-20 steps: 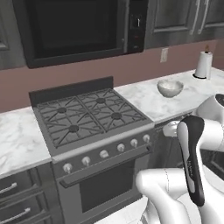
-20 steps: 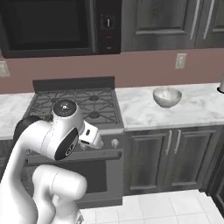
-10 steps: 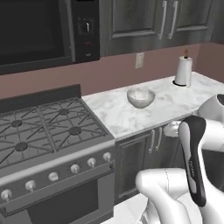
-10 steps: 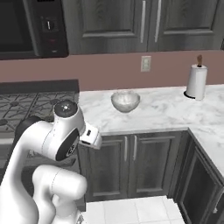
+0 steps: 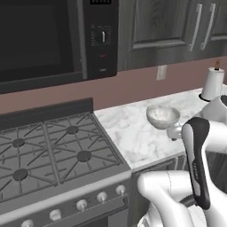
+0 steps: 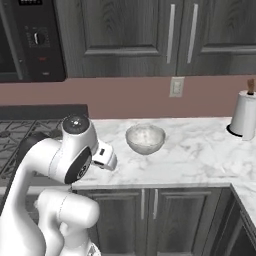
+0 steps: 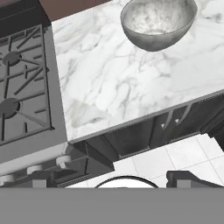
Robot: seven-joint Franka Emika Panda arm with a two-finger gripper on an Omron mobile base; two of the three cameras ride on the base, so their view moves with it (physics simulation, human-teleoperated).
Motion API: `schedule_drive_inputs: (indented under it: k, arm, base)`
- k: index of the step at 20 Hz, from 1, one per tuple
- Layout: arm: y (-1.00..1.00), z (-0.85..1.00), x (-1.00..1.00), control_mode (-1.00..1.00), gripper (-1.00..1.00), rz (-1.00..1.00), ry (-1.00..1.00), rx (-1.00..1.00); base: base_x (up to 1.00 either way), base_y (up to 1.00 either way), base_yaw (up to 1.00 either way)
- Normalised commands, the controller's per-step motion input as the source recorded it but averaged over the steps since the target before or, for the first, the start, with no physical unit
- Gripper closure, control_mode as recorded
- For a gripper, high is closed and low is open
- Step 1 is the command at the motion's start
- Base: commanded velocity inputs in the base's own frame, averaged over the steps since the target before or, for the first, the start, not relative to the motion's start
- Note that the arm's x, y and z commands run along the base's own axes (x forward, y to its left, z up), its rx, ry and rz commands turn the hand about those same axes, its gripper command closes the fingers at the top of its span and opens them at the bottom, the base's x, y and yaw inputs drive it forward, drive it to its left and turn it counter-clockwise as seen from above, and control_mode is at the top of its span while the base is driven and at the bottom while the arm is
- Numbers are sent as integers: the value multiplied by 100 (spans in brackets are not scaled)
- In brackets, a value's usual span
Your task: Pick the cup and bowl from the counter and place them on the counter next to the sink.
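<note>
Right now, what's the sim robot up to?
Nothing is held yet. The gripper is open, out in front of the counter's edge, looking down at it. The bowl sits untouched on the counter, right of the stove, with a paper towel roll farther right. The base has been driving right along the cabinets, so the bowl now sits close ahead of the arm.
</note>
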Motion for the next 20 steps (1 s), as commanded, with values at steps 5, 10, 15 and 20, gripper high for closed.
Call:
schedule_drive_inputs:
  k: [5, 10, 15, 20]
  arm:
    - [0, 0, 0, 100, -100, 0, 0, 0]
    - [0, 0, 0, 100, -100, 0, 0, 0]
    - [0, 0, 0, 100, -100, 0, 0, 0]
    - [0, 0, 0, 100, -100, 0, 0, 0]
  base:
    - [70, -34, 16]
    - [15, -52, 0]
    - [0, 0, 0]
    - [0, 0, 0]
